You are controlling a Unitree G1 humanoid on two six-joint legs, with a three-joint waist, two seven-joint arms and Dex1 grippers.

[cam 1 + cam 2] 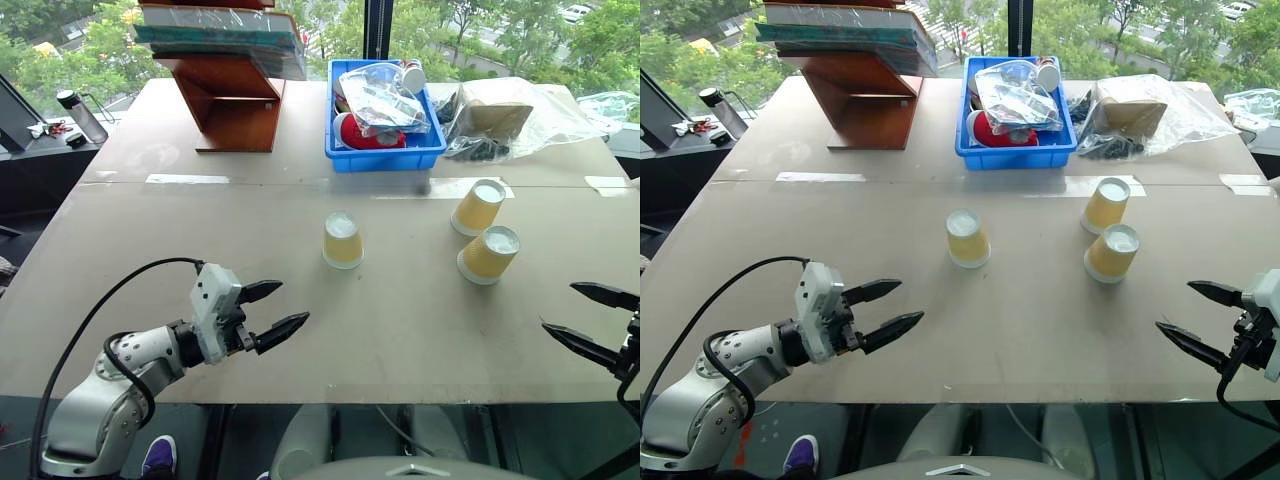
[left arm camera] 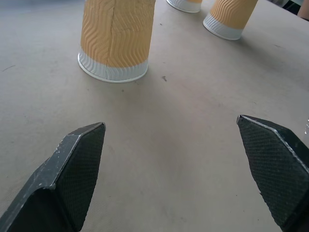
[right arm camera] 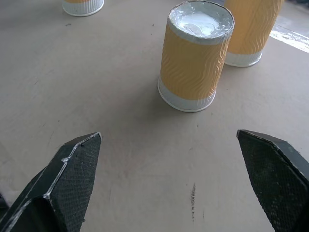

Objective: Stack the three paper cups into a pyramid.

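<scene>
The worktop (image 1: 300,330) carries a wooden rack (image 1: 232,95) and a blue bin (image 1: 384,150) along its far edge. Both arms hover over the near edge: the left gripper (image 1: 278,310) with jaws spread wide and empty, the right gripper (image 1: 590,318) likewise spread and holding nothing. Three paper cups stand upside down, unstacked: one (image 1: 342,240) mid-worktop, two (image 1: 479,206) (image 1: 489,254) close together toward the right edge.

Lab or office test space: cardboard-covered table (image 1: 300,330), window (image 1: 440,25) onto trees, cluttered blue bin (image 1: 385,150).
</scene>
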